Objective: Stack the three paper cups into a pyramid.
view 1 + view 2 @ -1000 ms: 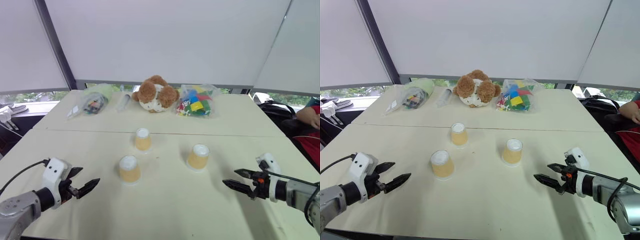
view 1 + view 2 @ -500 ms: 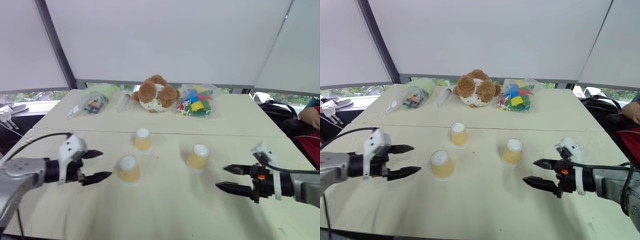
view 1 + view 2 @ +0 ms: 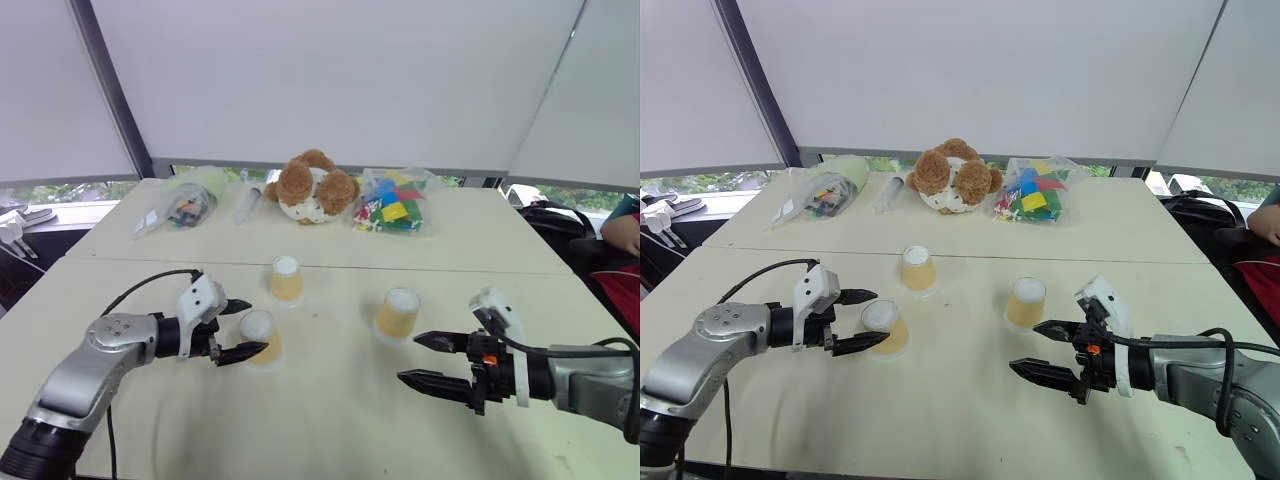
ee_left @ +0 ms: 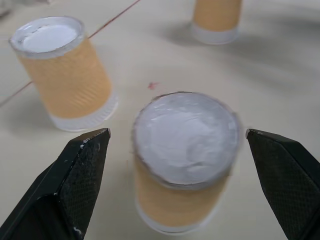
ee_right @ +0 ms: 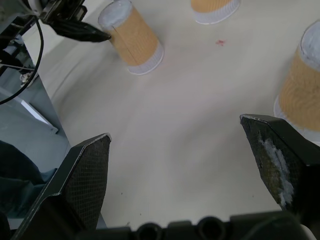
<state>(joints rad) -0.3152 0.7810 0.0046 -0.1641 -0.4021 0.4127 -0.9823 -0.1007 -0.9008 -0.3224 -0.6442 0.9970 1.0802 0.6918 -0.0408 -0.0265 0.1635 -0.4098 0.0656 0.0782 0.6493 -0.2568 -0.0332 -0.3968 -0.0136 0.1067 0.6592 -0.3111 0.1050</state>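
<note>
Nearest paper cup stands between the left claw's open fingers.

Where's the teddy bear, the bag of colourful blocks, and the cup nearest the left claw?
teddy bear (image 3: 311, 188): left eye view, its brown head.
bag of colourful blocks (image 3: 392, 205): left eye view, bag's middle.
nearest cup (image 4: 184, 150): left wrist view, its white top.

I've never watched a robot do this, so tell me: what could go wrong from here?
The left gripper has its jaws open around the nearest paper cup; closing hard might crush it or tip it. The right gripper sits close to the right-hand cup and could nudge it. The far cup stands close by too.
</note>
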